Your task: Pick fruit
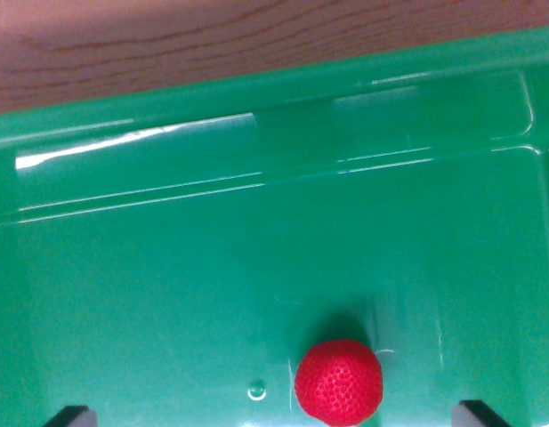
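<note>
Claw [274,416] apparently spread, strawberry [339,382] between tips.

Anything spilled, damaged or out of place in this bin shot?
Nothing stands out. One red strawberry sits whole on the floor of the green bin, between the open jaws. Bright streaks on the far wall are glare.

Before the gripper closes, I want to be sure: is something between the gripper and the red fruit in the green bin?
Nothing visible stands in the way. The red fruit lies alone on the floor of the green bin, between the two finger tips at the bottom edge.
</note>
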Controlling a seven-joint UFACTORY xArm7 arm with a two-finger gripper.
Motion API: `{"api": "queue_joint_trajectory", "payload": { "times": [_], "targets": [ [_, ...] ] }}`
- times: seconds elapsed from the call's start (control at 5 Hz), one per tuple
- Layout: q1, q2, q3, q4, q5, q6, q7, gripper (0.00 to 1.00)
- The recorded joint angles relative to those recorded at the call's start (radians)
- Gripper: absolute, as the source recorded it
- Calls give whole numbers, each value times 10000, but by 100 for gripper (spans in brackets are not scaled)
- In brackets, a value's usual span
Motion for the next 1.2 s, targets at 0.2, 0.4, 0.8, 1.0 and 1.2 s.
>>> {"api": "queue_joint_trajectory", "payload": {
  "times": [0.2,0.4,0.8,1.0,1.2],
  "targets": [
    [-14,163,-12,-273,7,-454,-84,0],
    [-14,163,-12,-273,7,-454,-84,0],
    [-27,322,-24,-537,13,-893,-165,0],
    [-40,474,-35,-791,20,-1316,-244,0],
    [-40,474,-35,-791,20,-1316,-244,0]
  ]
}}
